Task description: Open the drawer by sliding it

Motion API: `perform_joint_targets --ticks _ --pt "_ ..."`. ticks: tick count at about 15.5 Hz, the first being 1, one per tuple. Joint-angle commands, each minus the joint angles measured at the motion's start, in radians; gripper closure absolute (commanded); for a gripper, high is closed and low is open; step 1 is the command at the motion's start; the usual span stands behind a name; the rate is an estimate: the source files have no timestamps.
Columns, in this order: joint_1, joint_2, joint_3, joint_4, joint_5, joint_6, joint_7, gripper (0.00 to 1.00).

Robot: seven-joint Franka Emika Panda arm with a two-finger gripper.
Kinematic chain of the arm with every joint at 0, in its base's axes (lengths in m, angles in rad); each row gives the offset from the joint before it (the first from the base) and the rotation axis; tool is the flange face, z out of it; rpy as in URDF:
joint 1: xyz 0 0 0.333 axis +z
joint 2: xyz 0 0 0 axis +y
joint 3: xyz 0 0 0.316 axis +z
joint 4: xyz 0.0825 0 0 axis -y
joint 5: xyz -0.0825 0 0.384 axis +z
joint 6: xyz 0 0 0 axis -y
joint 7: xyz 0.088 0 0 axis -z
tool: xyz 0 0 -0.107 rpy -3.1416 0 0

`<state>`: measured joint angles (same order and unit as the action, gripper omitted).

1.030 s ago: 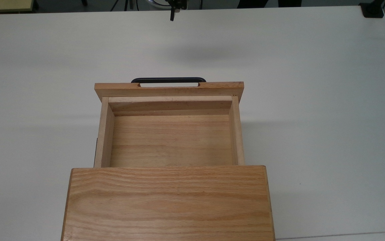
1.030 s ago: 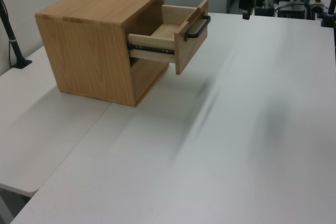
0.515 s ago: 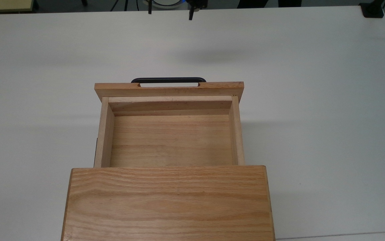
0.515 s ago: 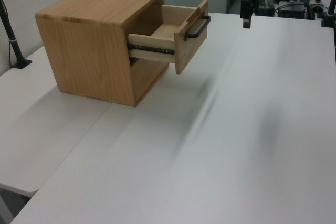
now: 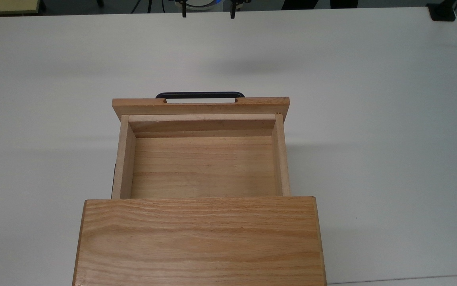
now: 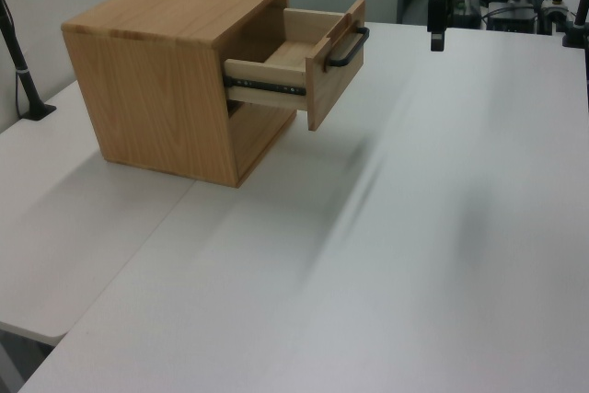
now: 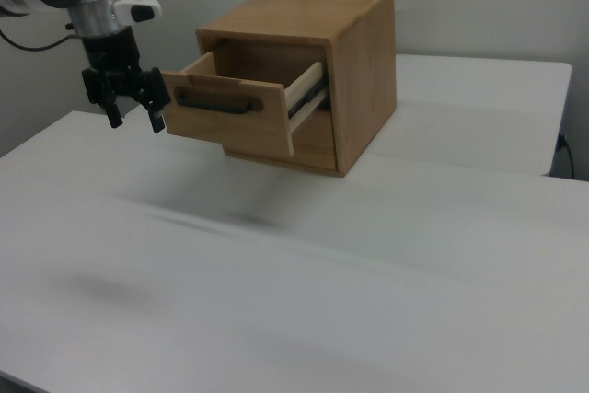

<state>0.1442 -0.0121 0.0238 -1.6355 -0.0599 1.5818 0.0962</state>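
Drawer (image 5: 202,159) pulled well out of the oak cabinet (image 5: 198,242), which stands on the white counter (image 5: 371,119). Top view looks straight down into the drawer's bare wooden floor; the black bar handle (image 5: 200,95) pokes out past the front panel toward the top view's upper edge.

Left view adds the side: a dark metal slide rail (image 6: 265,87) along the drawer's wall, and the front panel hanging clear above the counter.

Right view gives the front face with the handle (image 7: 219,100) across it, plus the arm's white wrist.

End effector (image 7: 135,118) hangs in the air near the drawer front, on the right view's left, touching nothing. Fingers spread apart, empty; top view shows the two tips (image 5: 184,14) apart at its upper edge, well away from the handle. In the left view, the end effector (image 6: 437,34) appears as a dark vertical shape.
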Motion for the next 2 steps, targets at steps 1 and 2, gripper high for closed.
perform_joint_targets --ticks 1,2 --pt "-0.006 0.004 -0.008 0.022 0.037 -0.028 -0.032 0.00" --pt "-0.006 0.004 -0.008 0.022 0.037 -0.026 -0.030 0.00"
